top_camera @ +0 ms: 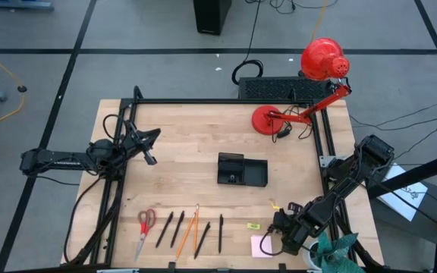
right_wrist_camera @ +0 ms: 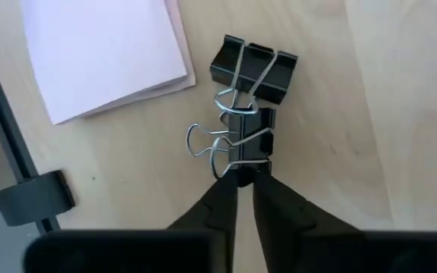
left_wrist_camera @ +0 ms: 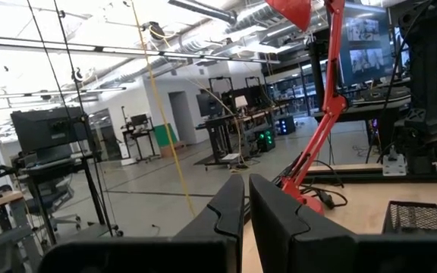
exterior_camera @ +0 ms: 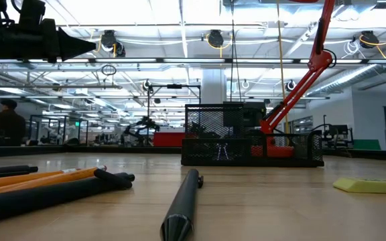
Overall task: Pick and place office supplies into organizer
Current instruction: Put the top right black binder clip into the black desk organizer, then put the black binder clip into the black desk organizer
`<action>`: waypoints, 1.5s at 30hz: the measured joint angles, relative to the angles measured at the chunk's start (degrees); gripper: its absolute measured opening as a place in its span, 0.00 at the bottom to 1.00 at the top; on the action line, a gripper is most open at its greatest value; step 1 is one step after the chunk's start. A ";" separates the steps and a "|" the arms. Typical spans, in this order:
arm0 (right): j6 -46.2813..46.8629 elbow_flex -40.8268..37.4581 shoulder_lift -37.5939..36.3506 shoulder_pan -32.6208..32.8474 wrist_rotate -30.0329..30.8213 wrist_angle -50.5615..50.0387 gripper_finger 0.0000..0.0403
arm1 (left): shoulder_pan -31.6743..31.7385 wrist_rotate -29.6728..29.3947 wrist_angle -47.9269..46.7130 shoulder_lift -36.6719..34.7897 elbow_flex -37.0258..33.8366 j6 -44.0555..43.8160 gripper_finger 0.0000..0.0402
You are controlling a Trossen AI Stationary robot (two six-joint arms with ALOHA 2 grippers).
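- At the table's front right corner, the right gripper (right_wrist_camera: 245, 178) pointed down at two black binder clips (right_wrist_camera: 250, 102), its fingertips close together against the nearer clip's edge; whether they pinched it could not be told.
- The clips lay touching each other, just beside the pink sticky-note pad (right_wrist_camera: 105, 53).
- The organizer (top_camera: 241, 170) stood mid-table, well apart from this gripper.
- The left gripper (left_wrist_camera: 246, 199) waited raised at the left edge, fingers nearly together, holding nothing.
- No readable writing appeared.

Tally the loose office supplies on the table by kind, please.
scissors: 1
pens: 4
pencils: 2
sticky-note pad: 1
binder clips: 2
yellow-green piece: 1
Total: 11
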 joint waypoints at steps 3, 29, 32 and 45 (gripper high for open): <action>0.43 -0.11 0.12 0.00 -0.35 -0.16 0.16 | 0.00 0.00 0.01 0.00 0.00 0.00 0.08; 1.59 -0.11 0.12 -0.02 3.89 2.27 0.37 | 0.00 0.00 0.00 0.00 0.00 -0.02 0.08; 1.57 -0.10 0.12 -0.02 4.04 2.27 0.32 | -0.01 0.00 0.00 0.00 0.00 -0.02 0.08; -1.43 0.07 -0.09 0.00 4.29 2.33 0.03 | -0.02 0.00 0.00 0.00 0.00 -0.04 0.08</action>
